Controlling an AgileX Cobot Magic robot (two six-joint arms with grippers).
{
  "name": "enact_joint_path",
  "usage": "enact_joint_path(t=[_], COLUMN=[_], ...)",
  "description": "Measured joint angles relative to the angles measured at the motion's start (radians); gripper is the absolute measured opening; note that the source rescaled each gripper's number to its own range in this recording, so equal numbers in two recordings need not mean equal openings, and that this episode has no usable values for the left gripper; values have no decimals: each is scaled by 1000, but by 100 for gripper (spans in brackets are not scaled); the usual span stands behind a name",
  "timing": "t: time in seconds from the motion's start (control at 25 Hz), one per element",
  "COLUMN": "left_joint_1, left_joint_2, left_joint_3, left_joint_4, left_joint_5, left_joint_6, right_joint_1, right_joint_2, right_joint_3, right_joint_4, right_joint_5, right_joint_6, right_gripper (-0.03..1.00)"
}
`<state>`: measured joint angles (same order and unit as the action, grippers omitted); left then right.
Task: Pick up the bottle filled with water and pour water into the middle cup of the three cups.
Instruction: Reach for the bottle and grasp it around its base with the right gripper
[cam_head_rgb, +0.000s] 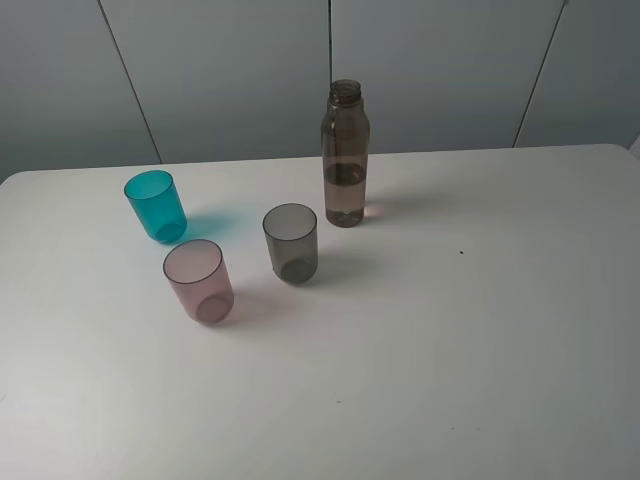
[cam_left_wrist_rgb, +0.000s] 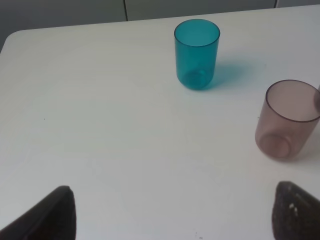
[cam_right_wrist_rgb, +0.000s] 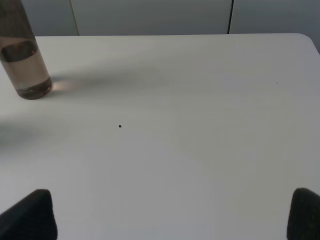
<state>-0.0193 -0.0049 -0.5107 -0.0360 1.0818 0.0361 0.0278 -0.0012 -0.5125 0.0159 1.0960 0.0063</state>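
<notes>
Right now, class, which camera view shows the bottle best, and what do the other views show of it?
The exterior high view: the whole bottle stands upright, neck to base, with the water level visible. The right wrist view catches only its lower part at the frame's edge. The left wrist view misses it.

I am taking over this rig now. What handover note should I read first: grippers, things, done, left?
Left gripper: open, empty, facing the teal cup and the middle cup (pink, upright, looks empty).
Right gripper: open, empty, apart from the bottle.
It stands upright, uncapped, water in its lower part, behind the grey cup.
Done: nothing yet.
Left: grasp bottle, pour into middle cup.
</notes>
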Motion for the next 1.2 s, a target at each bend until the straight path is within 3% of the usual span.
enact_joint_path(t=[1.2], left_joint_1=[0], left_joint_2=[0], left_joint_3=[0], left_joint_4=[0], left_joint_5=[0], left_joint_6=[0], right_joint_1=[0], right_joint_2=[0], right_joint_3=[0], right_joint_4=[0], right_joint_5=[0], right_joint_6=[0], right_gripper=[100])
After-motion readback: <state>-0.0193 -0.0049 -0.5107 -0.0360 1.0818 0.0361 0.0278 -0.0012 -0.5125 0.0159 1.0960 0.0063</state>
